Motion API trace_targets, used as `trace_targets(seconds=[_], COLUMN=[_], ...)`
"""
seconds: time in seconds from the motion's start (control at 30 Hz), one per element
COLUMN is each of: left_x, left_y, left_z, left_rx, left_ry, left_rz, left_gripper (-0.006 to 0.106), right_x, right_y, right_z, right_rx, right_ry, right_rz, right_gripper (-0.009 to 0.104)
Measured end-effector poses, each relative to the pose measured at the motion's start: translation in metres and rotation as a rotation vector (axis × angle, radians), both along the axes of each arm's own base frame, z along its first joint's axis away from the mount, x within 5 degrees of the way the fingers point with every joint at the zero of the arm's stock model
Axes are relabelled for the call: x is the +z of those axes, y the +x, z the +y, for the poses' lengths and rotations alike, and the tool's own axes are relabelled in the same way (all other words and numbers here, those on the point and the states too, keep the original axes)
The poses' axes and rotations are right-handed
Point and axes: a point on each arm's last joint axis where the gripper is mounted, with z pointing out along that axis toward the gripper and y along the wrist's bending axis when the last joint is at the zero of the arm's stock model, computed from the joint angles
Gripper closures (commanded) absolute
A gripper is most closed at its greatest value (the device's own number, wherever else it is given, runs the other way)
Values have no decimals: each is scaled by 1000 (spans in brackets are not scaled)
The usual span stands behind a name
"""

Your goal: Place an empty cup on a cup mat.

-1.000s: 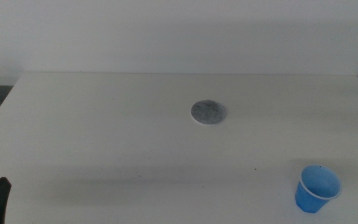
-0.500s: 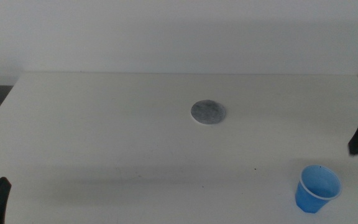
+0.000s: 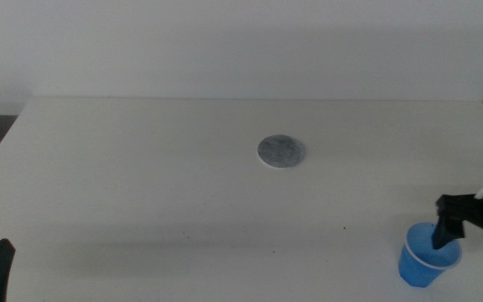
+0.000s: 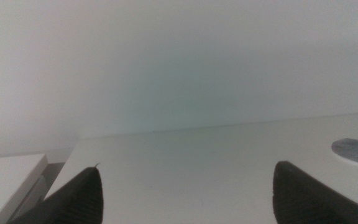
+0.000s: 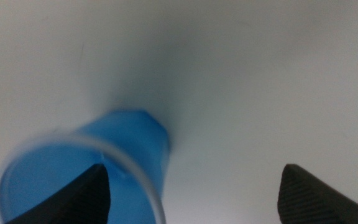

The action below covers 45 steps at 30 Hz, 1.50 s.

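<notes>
Right end effector (image 3: 464,237) hangs over the near right corner of the white desk (image 3: 141,176), jaws spread wide, one jaw tip dipping inside the mouth of the blue cup (image 3: 426,256) and the other clear of it on the outside. That cup stands upright on the desk, well apart from the grey cup mat (image 3: 281,151), which lies bare near the desk's middle. Left end effector (image 4: 185,190) waits at the near left corner, jaws apart.
</notes>
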Motion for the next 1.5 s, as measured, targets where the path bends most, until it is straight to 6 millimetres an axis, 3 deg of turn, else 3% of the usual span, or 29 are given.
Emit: trace_targets(seconds=[0.13,0.27,0.4,0.53,0.7,0.83,0.97,1.17,1.3,1.5], left_x=[0,0,0,0,0,0,0,0,0,0], left_y=[0,0,0,0,0,0,0,0,0,0], left_z=[0,0,0,0,0,0,0,0,0,0], left_rx=[0,0,0,0,0,0,0,0,0,0], left_ry=[0,0,0,0,0,0,0,0,0,0], left_rz=[0,0,0,0,0,0,0,0,0,0], left_gripper=[7,7,7,7,7,7,7,7,7,7], right_x=[-21,-33,-24,11,61,80,76,53,34,3], right_y=[8,10,12,30,67,104,142,187,199,206], right_z=[5,10,23,47,90,120,146,176,194,202], right_rx=[7,22,69,117,196,235,262,271,293,306], right_ry=[3,3,6,-10,-17,1,10,30,35,8], right_rz=[48,92,68,-4,-126,-187,-214,-270,-277,-235], right_gripper=[13,96,98,98,98,98,98,98,98,98])
